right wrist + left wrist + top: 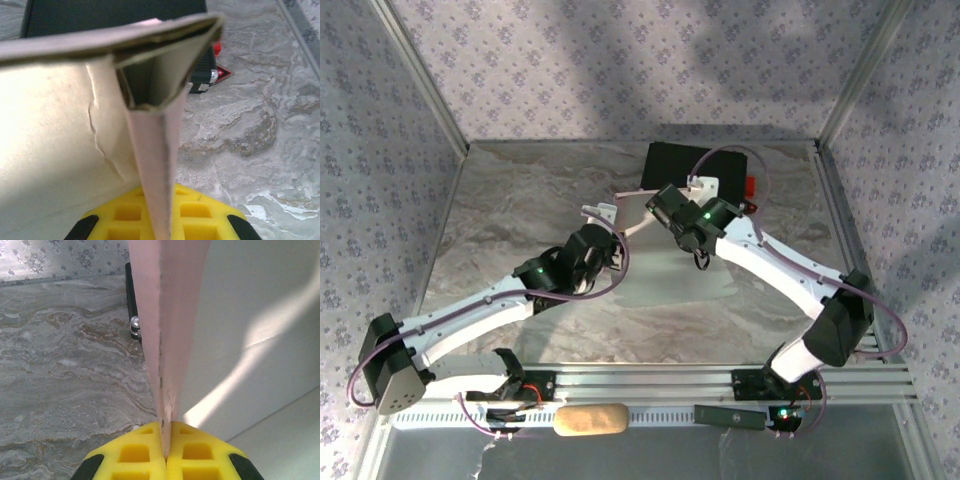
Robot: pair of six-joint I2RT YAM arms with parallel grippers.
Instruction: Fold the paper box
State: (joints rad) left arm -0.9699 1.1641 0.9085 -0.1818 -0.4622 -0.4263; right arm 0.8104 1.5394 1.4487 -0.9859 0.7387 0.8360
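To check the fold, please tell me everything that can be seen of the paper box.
The box is thin card, pink on one face and pale whitish on the other. It is partly folded: in the right wrist view its panels meet in a hollow corner, and the pale face has a cracked crease. The left claw and right claw are each shut on an edge, holding it above the table, near a black case.

paper box (pixel 633 227) over table (pixel 520 210), black case (pixel 685 165) behind
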